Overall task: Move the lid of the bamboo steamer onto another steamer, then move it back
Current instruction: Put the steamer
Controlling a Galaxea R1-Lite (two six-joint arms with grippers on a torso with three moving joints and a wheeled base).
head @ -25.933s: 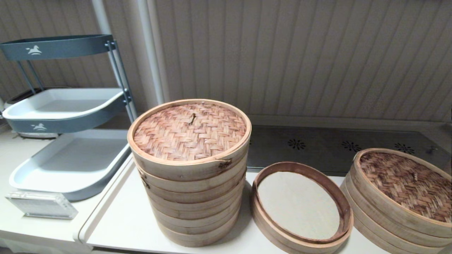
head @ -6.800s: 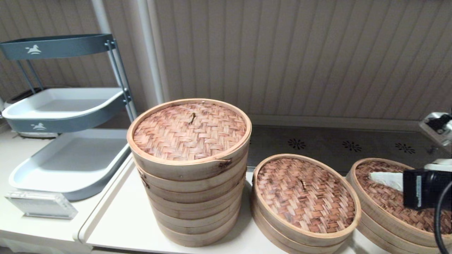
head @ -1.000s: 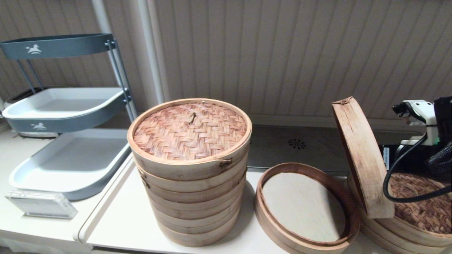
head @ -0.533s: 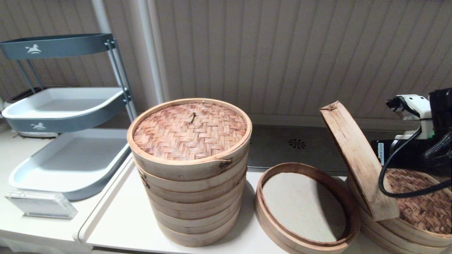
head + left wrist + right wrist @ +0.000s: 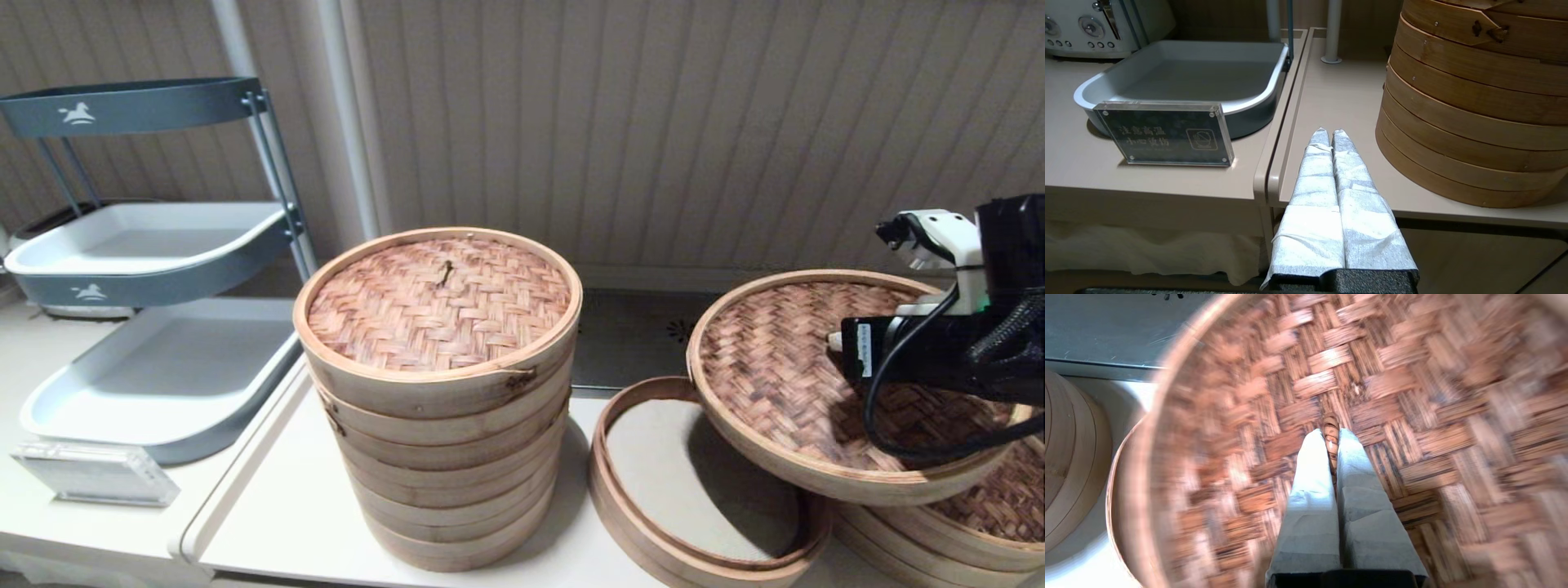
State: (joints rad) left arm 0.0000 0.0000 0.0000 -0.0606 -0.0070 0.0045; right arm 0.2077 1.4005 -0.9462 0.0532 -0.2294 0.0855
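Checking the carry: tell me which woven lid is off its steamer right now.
The bamboo steamer lid, dark herringbone weave, hangs tilted in the air, its centre knot pinched by the right gripper. The reddish lid sits flat on the tall stack.

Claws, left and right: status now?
Left claw: shut, empty, parked beside the tall pale tiered steamer.
Right claw: shut on the dark woven bamboo lid, by its knot.

Right gripper (image 5: 1329, 435) raised, fingers pinched together; left gripper (image 5: 1329, 133) parked low, fingers together.
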